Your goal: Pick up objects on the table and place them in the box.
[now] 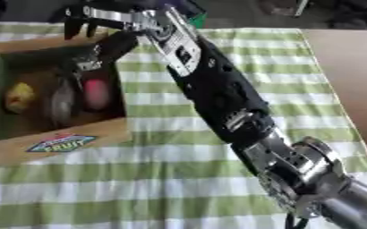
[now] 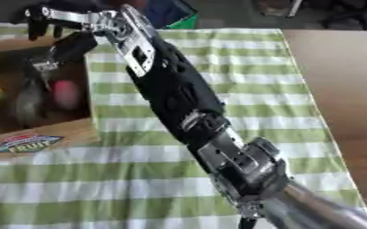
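One worktop point(image 1: 218, 179) fills both views, covered in a green-and-white striped cloth point(image 1: 179, 161), with bare brown wood showing along the 3 o'clock side. The right arm point(image 1: 218, 98) crosses it from 5 o'clock up to 11 o'clock. A cardboard box point(image 1: 61, 145) sits at 9 o'clock, its front wall bearing a fruit label point(image 1: 61, 143). The left eye view shows the whole box; the right eye view cuts off its left part. The right robot hand point(image 1: 100, 49) hangs over the box's far right corner, fingers pointing sideways and apart, clasping nothing that can be made out. Inside the box lie a pink-red object point(image 1: 96, 94), a dark greyish object point(image 1: 61, 103) just beside it, and a yellow object point(image 1: 19, 97) towards 9 o'clock. The striped cloth from 6 o'clock round to 3 o'clock carries only the arm.
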You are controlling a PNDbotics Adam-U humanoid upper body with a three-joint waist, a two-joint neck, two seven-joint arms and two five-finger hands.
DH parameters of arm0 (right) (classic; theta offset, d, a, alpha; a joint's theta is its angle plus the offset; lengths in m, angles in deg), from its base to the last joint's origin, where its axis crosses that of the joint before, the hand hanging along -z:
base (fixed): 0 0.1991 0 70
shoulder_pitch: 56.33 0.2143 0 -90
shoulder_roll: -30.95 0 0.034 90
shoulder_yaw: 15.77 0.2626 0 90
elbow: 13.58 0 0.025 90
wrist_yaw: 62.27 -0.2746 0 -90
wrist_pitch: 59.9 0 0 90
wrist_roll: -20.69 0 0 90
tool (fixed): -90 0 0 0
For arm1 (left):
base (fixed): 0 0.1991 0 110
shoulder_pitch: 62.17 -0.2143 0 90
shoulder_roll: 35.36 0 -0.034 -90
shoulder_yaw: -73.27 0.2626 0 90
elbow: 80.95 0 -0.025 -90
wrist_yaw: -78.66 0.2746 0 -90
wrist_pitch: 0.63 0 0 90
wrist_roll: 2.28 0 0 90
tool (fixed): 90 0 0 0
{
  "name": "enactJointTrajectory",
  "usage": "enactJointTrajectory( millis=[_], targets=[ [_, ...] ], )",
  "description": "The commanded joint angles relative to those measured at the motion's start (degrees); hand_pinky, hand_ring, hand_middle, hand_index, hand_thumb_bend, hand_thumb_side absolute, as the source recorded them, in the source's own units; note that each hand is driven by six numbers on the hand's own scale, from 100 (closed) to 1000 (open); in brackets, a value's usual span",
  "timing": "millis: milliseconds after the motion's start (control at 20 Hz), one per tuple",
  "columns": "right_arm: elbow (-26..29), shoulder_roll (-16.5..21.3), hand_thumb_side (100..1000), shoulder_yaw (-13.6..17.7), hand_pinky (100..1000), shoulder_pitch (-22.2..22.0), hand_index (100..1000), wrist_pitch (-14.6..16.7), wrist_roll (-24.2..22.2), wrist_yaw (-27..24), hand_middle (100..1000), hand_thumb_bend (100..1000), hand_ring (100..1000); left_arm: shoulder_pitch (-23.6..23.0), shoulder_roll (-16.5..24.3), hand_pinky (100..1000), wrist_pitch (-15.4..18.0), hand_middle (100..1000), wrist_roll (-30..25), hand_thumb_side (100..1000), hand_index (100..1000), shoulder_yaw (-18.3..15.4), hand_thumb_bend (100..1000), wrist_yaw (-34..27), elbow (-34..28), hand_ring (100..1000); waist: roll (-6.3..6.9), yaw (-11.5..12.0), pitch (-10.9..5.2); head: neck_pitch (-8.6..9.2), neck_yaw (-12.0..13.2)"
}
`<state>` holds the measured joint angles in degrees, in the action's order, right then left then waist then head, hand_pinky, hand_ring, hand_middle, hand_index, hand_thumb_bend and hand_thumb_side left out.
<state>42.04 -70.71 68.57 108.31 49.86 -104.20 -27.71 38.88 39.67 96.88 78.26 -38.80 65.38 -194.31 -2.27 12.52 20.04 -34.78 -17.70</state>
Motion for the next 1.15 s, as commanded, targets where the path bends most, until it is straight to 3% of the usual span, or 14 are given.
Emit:
enactJointTrajectory(
  millis=[50,300,650,750,900,1150],
  targets=[
    [3.12,1.89,686,0.54,743,1.52,945,-1.91,0.32,-2.81,697,474,816,-0.04,1.02,629,0.10,685,0.23,981,738,-0.23,100,0.14,-1.23,742,0.52,-0.14,-1.71,-0.26,0.34],
    [6.81,4.47,743,0.96,736,1.21,937,-3.95,1.61,-6.68,681,413,808,-0.44,1.13,629,0.18,684,0.49,979,738,-0.42,100,0.22,-1.23,742,0.89,-1.10,-2.13,-0.69,1.33],
    [16.31,11.65,858,0.75,716,-1.41,924,-10.12,7.96,-17.65,664,100,789,-1.17,1.58,627,0.57,684,1.36,970,737,-0.90,100,0.44,-1.23,741,1.66,-3.40,-2.93,-1.67,3.76],
    [19.19,13.87,923,0.70,709,-2.66,920,-12.39,10.89,-21.30,659,100,783,-1.33,1.82,626,0.79,684,1.59,966,738,-0.94,100,0.47,-1.23,741,1.91,-4.03,-3.13,-2.05,4.36],
    [23.27,17.65,944,0.61,704,-4.99,922,-15.60,15.90,-25.78,670,100,780,-1.64,2.22,626,1.21,684,2.03,962,738,-1.13,100,0.57,-1.23,741,2.27,-4.98,-3.42,-2.56,5.25],
    [30.61,23.42,980,0.58,694,-10.31,927,-18.20,22.73,-33.61,694,100,775,-1.95,2.53,624,1.85,685,2.71,954,738,-1.34,100,1.11,-1.23,741,2.67,-5.86,-3.62,-2.79,6.51]
  ],
)
